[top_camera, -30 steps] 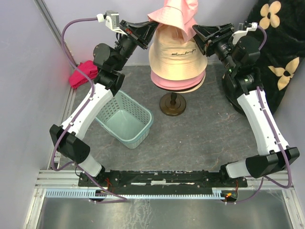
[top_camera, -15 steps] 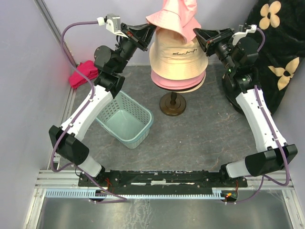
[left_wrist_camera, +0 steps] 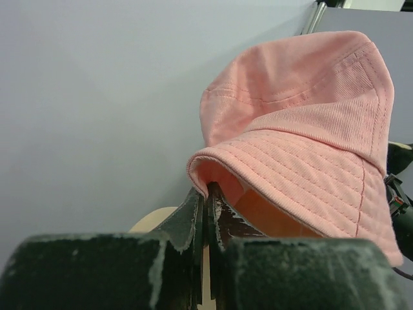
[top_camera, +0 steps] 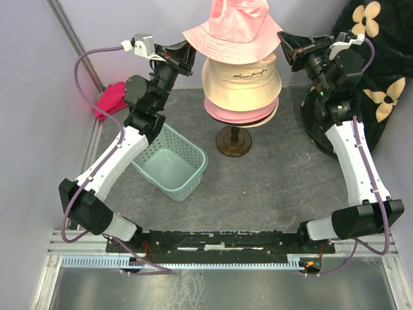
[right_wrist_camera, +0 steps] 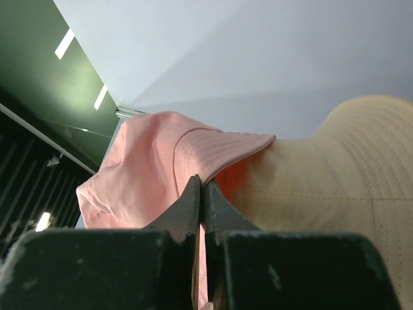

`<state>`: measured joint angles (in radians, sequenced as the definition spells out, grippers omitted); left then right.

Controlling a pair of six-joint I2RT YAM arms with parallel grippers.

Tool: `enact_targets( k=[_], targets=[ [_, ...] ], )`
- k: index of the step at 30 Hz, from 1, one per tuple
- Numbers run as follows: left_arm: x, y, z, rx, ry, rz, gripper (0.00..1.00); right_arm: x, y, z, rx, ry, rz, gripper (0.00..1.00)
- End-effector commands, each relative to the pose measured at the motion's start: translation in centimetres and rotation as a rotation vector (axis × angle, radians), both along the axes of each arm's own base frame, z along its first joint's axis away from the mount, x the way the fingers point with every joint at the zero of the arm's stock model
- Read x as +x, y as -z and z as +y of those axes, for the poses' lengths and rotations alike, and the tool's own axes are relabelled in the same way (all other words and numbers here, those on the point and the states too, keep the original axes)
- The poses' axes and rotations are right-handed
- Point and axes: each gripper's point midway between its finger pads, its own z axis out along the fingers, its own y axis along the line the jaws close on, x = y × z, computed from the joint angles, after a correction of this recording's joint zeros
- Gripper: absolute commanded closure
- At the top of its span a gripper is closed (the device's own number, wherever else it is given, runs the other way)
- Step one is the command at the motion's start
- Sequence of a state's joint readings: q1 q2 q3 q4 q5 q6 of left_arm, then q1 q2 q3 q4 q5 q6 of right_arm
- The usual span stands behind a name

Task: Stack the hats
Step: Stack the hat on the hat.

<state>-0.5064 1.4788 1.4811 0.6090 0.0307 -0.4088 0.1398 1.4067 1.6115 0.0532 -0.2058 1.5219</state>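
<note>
The left jaws and right jaws are clamping opposite brim edges of the soft pink fabric bucket hat (top_camera: 233, 32), stretching it sideways, crown-up, over the beige fabric bucket hat (top_camera: 242, 81), whose dark script is unreadable.

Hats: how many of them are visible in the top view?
4: the top pink hat, uppermost; the beige hat just under it; the lower pink hat beneath that; another beige hat, its brim showing under the lower pink one. Others may be hidden below.

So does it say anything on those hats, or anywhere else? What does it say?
Beige hat: one line of dark curly writing on its front, too small and blurred to read.
Pink hat: no writing shows.
Nothing else here has readable words, numbers or signs.
</note>
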Motion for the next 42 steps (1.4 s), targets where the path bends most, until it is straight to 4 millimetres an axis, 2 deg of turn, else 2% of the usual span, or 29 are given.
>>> enact_targets(
  k=[1, 11, 17, 28, 37, 42],
  targets=[
    [-2.2, -3.1, 2.4, -0.042, -0.071, -0.099, 0.97, -2.2, -4.0, -2.2, 0.045, 0.041, -0.117, 0.98],
    [-2.8, -1.8, 2.5, -0.048, -0.049, -0.072, 0.97, -1.7, -3.5, -4.2, 0.096, 0.061, -0.095, 0.98],
    [-2.5, -1.1, 2.0, -0.037, -0.031, -0.054, 0.97, -1.4, -3.7, -4.1, 0.112, 0.040, -0.088, 0.98],
    [-0.7, 1.0, 0.8, -0.013, -0.028, -0.001, 0.97, 0.4, -1.5, -3.3, 0.160, -0.027, -0.053, 0.98],
    [-1.6, -0.2, 1.1, -0.039, -0.022, -0.043, 0.96, 0.6, -1.1, -3.5, 0.205, -0.066, -0.069, 0.98],
    [-1.9, 0.8, 0.9, -0.033, -0.011, -0.034, 0.94, 0.7, 0.0, -4.3, 0.227, -0.074, -0.059, 0.98]
  ],
)
